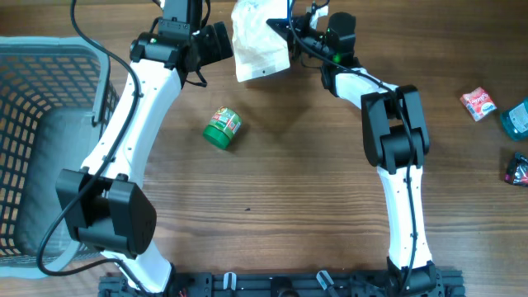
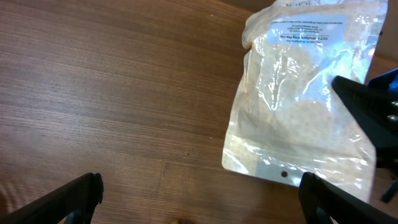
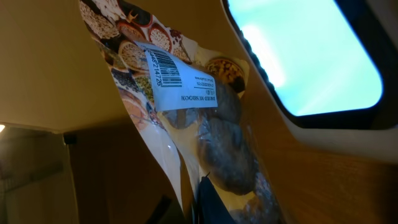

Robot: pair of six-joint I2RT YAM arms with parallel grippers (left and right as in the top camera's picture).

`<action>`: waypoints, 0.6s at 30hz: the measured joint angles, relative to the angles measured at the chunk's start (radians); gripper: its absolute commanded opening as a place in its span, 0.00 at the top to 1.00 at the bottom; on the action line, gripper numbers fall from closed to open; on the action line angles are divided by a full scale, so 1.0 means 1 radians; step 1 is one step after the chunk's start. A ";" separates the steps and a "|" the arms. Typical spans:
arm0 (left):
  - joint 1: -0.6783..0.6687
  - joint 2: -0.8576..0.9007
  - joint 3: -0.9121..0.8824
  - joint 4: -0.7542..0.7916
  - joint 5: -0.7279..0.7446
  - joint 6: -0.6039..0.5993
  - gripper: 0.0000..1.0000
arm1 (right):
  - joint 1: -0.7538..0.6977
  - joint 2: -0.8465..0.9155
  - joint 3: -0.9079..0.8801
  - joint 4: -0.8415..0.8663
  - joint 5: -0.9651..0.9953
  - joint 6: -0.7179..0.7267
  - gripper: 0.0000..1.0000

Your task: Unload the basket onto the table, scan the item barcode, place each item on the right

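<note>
The item is a clear and white pouch (image 1: 258,45) held up at the back of the table. My right gripper (image 1: 285,33) is shut on its right edge. In the right wrist view the gripper (image 3: 196,208) pinches the pouch (image 3: 217,143), whose printed side carries a white barcode label (image 3: 171,78) and shows dark lumps inside. My left gripper (image 1: 223,40) stands open just left of the pouch. In the left wrist view its fingers (image 2: 68,199) are spread wide over bare wood, and the pouch's pale back (image 2: 298,106) fills the upper right.
A green can (image 1: 223,128) lies on the table in front of the pouch. A grey mesh basket (image 1: 49,58) stands at the left edge. A red packet (image 1: 478,103), a teal item (image 1: 516,118) and a dark packet (image 1: 517,169) lie far right. A bright pale-blue panel (image 3: 298,56) is behind the pouch.
</note>
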 measured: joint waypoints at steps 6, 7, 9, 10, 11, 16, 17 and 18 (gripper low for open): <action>0.000 0.000 0.000 -0.004 0.000 0.000 0.00 | -0.031 0.000 0.000 0.106 -0.141 0.102 0.95; 0.000 0.000 0.000 -0.004 0.000 0.000 0.00 | -0.036 0.000 0.000 0.151 -0.170 0.127 0.95; 0.000 0.000 0.000 -0.004 0.000 0.000 0.00 | -0.043 0.000 0.001 0.254 -0.208 0.186 0.95; 0.000 0.000 0.000 -0.003 0.000 0.000 0.00 | -0.045 0.000 0.001 0.327 -0.222 0.215 0.95; 0.000 0.000 0.000 -0.004 0.000 0.000 0.00 | -0.046 0.000 0.001 0.394 -0.235 0.250 0.95; 0.000 0.000 0.000 -0.004 0.000 0.000 0.00 | -0.048 -0.001 0.005 0.464 -0.272 0.332 0.95; 0.000 0.000 0.000 -0.004 0.000 0.000 0.00 | -0.050 -0.001 0.005 0.455 -0.276 0.340 0.95; 0.000 0.000 0.000 -0.004 0.000 0.000 0.00 | -0.051 -0.001 0.005 0.438 -0.279 0.341 0.95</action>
